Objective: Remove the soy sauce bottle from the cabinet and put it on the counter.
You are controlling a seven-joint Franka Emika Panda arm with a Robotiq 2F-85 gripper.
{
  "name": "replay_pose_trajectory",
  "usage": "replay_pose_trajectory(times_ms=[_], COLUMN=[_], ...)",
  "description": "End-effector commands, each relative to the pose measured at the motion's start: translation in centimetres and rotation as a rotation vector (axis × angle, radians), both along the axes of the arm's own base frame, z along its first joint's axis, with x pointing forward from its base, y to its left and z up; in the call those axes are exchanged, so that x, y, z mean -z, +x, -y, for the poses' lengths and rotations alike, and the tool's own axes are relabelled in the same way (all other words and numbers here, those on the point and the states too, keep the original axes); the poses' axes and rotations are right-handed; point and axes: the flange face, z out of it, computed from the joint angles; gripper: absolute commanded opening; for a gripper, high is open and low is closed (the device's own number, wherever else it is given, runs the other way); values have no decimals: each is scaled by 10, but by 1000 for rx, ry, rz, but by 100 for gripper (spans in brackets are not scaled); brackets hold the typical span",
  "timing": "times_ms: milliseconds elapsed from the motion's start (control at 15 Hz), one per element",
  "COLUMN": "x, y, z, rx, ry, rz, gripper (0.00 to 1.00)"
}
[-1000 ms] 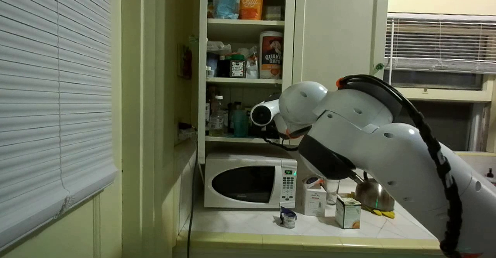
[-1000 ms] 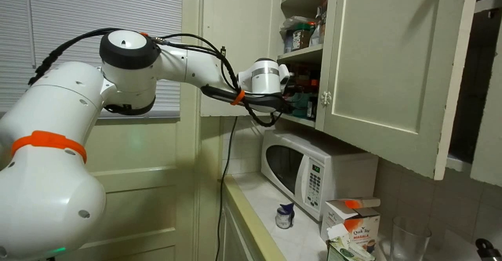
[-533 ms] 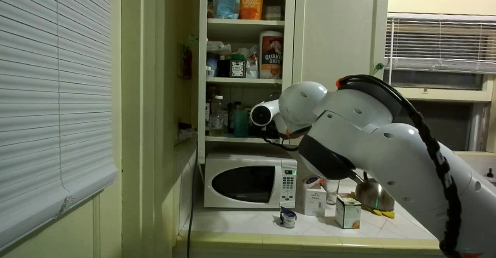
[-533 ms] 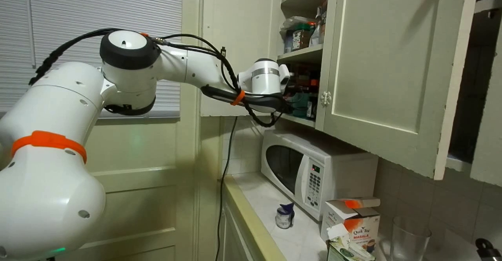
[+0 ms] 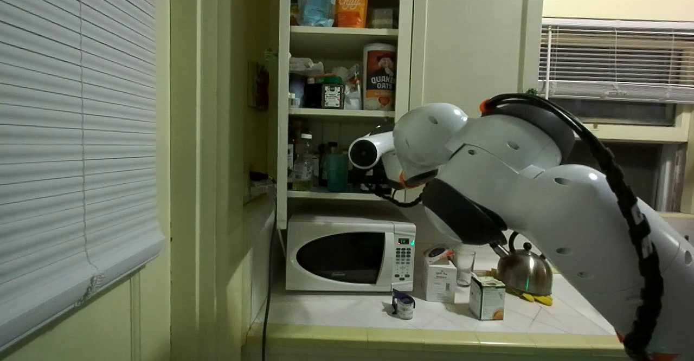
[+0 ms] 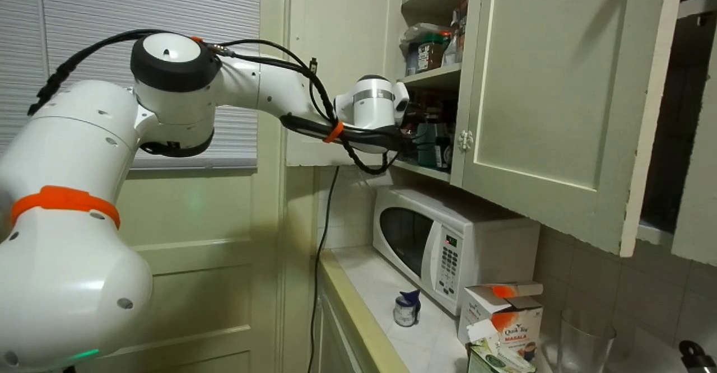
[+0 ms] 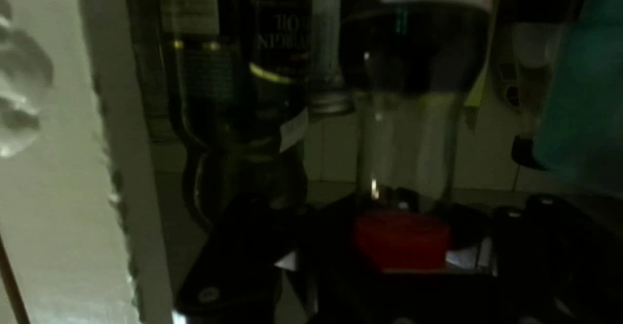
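The wrist view is dark, with bottles upside down in it. The soy sauce bottle [image 7: 413, 56] holds dark liquid and has a clear neck and a red cap [image 7: 404, 241]. My gripper [image 7: 404, 207] is shut by that neck and cap; shadow hides exactly where the pads are. In an exterior view the gripper [image 6: 411, 143] is at the mouth of the cabinet's bottom shelf [image 5: 339, 194], and the arm mostly hides this bottle in both exterior views. Below lies the white-tiled counter [image 5: 336, 312].
A teal container [image 5: 336, 172] and an oil bottle [image 7: 277, 37] flank the gripper. The cabinet's frame edge [image 7: 117, 168] runs close by. The microwave [image 5: 349, 252] sits under the shelf. On the counter are a small jar [image 5: 403, 305], tea boxes [image 5: 440, 279], a glass [image 6: 585, 339] and a kettle [image 5: 525, 271].
Over the last half second the arm has shifted slightly up and back from the shelf, showing more of the teal container in an exterior view. The jaws have closed.
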Motion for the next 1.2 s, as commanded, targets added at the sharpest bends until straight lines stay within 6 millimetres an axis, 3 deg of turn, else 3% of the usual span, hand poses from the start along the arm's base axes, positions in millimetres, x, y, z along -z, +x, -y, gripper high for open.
replay_pose_trajectory(times_ms=[0,400,867,933,1000,1133], x=[-21,-16,-19,-24,-27,-35], y=[-13,-4,-5,-6,-7,-13], z=[2,4,-13,-14,-15,-13], rx=[42,60,53,50,49,53], ry=[2,-10,1,-3,-7,-26], rz=[16,63,61,66,68,70], gripper=[0,0,0,25,26,40])
